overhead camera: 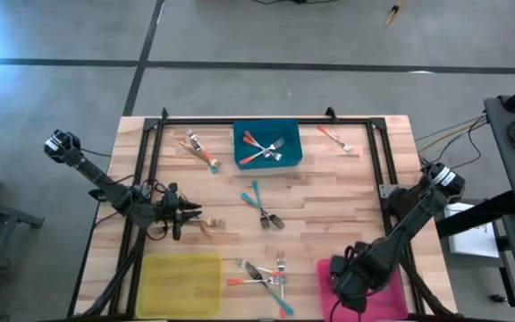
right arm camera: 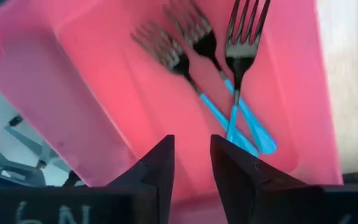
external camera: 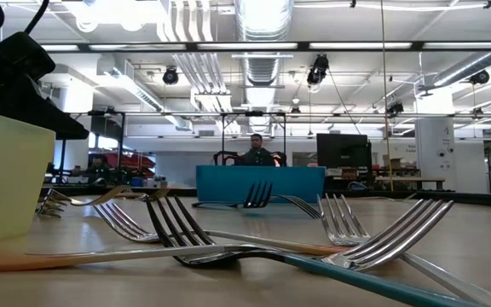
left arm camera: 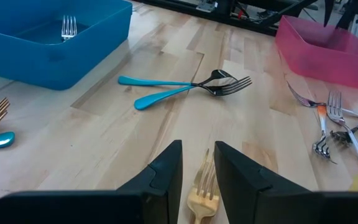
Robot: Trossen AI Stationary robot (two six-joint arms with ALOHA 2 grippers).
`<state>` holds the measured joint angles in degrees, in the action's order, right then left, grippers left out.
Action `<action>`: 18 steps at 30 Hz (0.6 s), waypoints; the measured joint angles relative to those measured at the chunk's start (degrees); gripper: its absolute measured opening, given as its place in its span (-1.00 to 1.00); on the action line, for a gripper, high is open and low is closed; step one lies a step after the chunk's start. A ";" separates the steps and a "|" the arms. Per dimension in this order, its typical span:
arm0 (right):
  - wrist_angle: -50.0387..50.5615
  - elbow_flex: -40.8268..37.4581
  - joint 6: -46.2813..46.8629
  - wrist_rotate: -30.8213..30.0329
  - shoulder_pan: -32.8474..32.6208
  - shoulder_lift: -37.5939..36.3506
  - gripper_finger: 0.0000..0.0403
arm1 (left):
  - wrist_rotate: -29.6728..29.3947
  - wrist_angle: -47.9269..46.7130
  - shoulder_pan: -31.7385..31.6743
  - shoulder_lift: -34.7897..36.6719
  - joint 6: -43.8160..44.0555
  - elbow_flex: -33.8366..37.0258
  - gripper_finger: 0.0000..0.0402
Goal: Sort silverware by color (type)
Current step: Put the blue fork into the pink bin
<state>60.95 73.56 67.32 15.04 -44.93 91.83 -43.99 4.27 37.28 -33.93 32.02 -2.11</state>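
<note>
My left gripper (left arm camera: 197, 146) (overhead camera: 195, 215) is at the table's left middle, part open above a gold fork (left arm camera: 204, 186) (overhead camera: 211, 224). My right gripper (right arm camera: 192, 155) (overhead camera: 347, 284) hangs open over the pink bin (right arm camera: 104, 93) at the near right, pointing steeply down with nothing between its fingers. Three teal-handled forks (right arm camera: 235, 118) lie flat on that bin's floor. Two crossed teal forks (overhead camera: 262, 207) (left arm camera: 185, 87) lie mid-table. Red-handled forks (overhead camera: 262, 150) rest in the blue bin (overhead camera: 289, 134). My left gripper holds nothing between its two fingers. The fingers are nearly level, pointing toward the table's right. The fork lies on the table.
The yellow bin (overhead camera: 181, 284) stands at the near left. A cluster of red and teal forks (overhead camera: 265, 275) lies between the yellow and pink bins. A gold fork and a teal one (overhead camera: 199, 148) lie far left, and a red fork (overhead camera: 336, 139) far right. A black frame (overhead camera: 266, 121) borders the table.
</note>
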 joint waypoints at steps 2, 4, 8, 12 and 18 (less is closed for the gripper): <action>0.00 0.00 -2.29 -0.12 1.59 0.00 -0.56 | 0.00 0.00 0.01 0.00 -0.01 -0.01 -0.62; 0.02 0.00 -4.67 -1.20 3.60 0.00 -0.59 | 0.00 0.00 0.02 0.00 0.01 0.00 -0.62; 0.01 0.00 -8.31 -5.59 8.26 0.00 -0.64 | 0.00 0.00 0.02 0.00 0.01 0.00 -0.62; 0.00 0.02 -13.54 -8.97 13.57 0.00 -0.66 | 0.00 0.00 0.02 0.00 0.01 0.00 -0.62; -0.02 0.02 -18.98 -18.47 21.93 -0.07 -0.64 | 0.00 0.00 0.00 -0.01 0.01 0.00 -0.62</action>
<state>60.93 73.58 48.34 -3.43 -22.99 91.77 -43.99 4.27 37.28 -33.94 32.03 -2.11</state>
